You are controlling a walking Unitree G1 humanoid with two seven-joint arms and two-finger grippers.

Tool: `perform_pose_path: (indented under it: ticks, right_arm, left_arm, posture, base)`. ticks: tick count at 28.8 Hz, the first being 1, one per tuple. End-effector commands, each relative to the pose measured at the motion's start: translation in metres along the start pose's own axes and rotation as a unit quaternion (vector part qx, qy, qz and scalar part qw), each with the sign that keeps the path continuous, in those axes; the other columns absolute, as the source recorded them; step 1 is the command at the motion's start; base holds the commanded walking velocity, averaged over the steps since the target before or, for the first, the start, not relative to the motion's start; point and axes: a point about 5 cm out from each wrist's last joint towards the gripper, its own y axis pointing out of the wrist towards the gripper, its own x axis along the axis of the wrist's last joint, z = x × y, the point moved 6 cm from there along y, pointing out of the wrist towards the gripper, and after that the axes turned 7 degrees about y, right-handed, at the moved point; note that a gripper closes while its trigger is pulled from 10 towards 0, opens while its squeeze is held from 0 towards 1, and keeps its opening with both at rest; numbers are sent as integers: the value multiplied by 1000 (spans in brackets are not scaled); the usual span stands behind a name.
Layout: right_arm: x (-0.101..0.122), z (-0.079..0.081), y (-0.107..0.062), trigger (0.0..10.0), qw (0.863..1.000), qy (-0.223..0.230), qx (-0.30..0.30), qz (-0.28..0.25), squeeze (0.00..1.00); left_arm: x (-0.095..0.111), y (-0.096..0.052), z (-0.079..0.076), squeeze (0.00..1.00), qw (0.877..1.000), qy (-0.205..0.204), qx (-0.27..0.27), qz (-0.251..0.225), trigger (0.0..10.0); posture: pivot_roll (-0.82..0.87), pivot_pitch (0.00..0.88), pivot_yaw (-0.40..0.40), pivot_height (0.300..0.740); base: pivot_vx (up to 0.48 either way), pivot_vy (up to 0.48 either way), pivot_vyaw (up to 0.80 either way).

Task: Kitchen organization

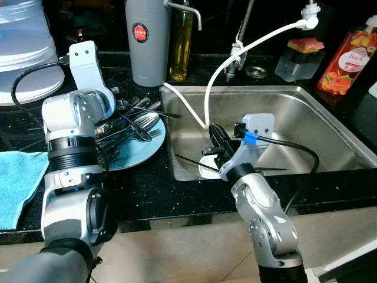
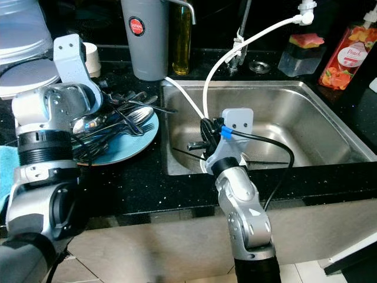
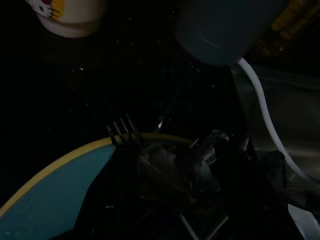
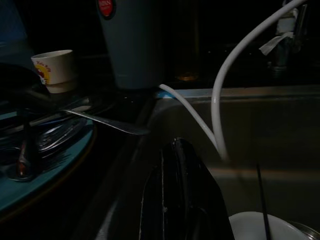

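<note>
Black speckled counter (image 1: pixel 147 188) surrounds a steel sink (image 1: pixel 306 118); right end effector (image 1: pixel 217 140) (fingers pressed together) above it.

White hose (image 1: pixel 194 112) crosses sink's (image 1: pixel 330 118) left side; right half open.

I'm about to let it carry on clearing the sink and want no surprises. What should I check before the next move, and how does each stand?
1. Right gripper above the sink: ok.
2. Its fingers closed on something: cannot tell.
3. White hose close beside that gripper, may snag: not ok.
4. Blue plate heaped with cutlery, little room: not ok.
5. Left gripper over the plate: ok.
</note>
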Motion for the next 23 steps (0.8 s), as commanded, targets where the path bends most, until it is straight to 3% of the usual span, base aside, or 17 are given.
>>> perform_pose_path:
  ticks: [1, 2, 3, 4, 5, 17, 19, 20, 21, 23]
  right_arm:
    - [1, -2, -1, 10000, 1000, 1, -3, -3, 0]
    - [1, -2, 0, 10000, 1000, 1, -2, -3, 0]
    - [0, -1, 0, 10000, 1000, 1, 0, -3, 0]
    - [0, -1, 1, 10000, 1000, 1, 0, -3, 0]
    - [1, 0, 1, 10000, 1000, 1, 2, -3, 0]
    - [2, -2, 1, 10000, 1000, 0, -1, -4, 0]
    - [2, -2, 1, 10000, 1000, 0, 0, -4, 0]
    - [2, -2, 1, 10000, 1000, 0, 0, -4, 0]
    - [2, -2, 1, 10000, 1000, 0, -1, -4, 0]
    - [2, -2, 1, 10000, 1000, 0, -1, -4, 0]
  left_arm:
    - [-10, 0, -1, 0, 1000, 2, 5, 17, 9333]
    - [-13, -1, -1, 0, 1000, 1, 5, 21, 7765]
    - [-16, 0, 0, 0, 1000, -1, 10, 24, 4745]
    - [-18, 0, 2, 0, 1000, -2, 13, 27, 4745]
    - [-20, 1, 3, 0, 999, -9, 14, 32, 0]
    - [-20, 2, 1, 0, 998, -42, 4, 36, 0]
    - [-11, 1, 3, 0, 999, -41, 8, 13, 0]
    - [4, -1, 3, 0, 999, -27, 5, -28, 0]
    - [23, -6, 1, 0, 997, -13, -1, -75, 4157]
    - [27, -8, 0, 0, 996, -10, -2, -84, 4157]
  posture:
    - [271, 9, -40, 740]
    - [271, 8, -41, 740]
    - [272, 6, -42, 740]
    - [272, 6, -42, 740]
    - [272, 5, -42, 740]
    - [263, 3, -40, 740]
    - [264, 5, -41, 740]
    - [264, 5, -41, 740]
    - [265, 6, -42, 740]
    - [265, 6, -42, 740]
  base:
    - [0, 0, 0]
    - [0, 0, 0]
    - [0, 0, 0]
    - [0, 0, 0]
    - [0, 0, 0]
    - [0, 0, 0]
    - [0, 0, 0]
    - [0, 0, 0]
    - [0, 0, 0]
    - [0, 0, 0]
